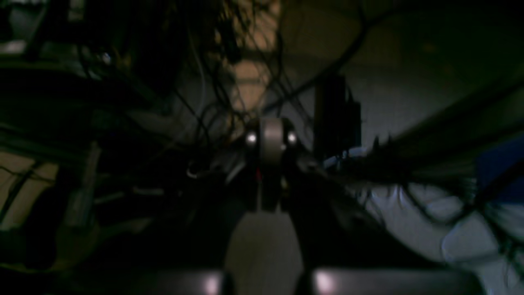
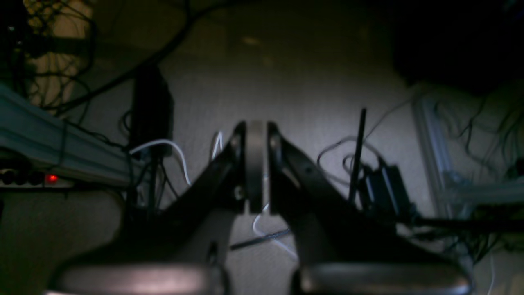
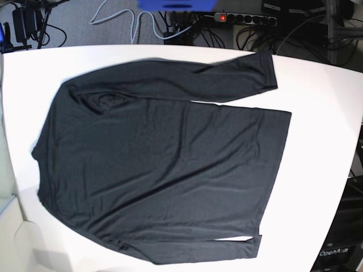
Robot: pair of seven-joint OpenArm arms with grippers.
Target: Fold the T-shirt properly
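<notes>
T-shirt [image 3: 164, 164]: flat on table [image 3: 317, 85] | label [image 3: 338, 253]: "OpenArm" | left tool [image 1: 270, 141], right tool [image 2: 256, 164]: closed, empty

One legible mark: "OpenArm" in white on a dark base [image 3: 339, 253], lower right of base view. The T-shirt [image 3: 164, 164] bears no print.

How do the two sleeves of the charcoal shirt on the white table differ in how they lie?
On the charcoal-black long-sleeved T-shirt, the far sleeve splays outward, angled away from the body, with a sliver of the white table between. The near sleeve lies along the body's edge, nearly parallel, reaching the view's bottom. Both lie flat, unfolded, cuffs pointing toward the hem.
</notes>
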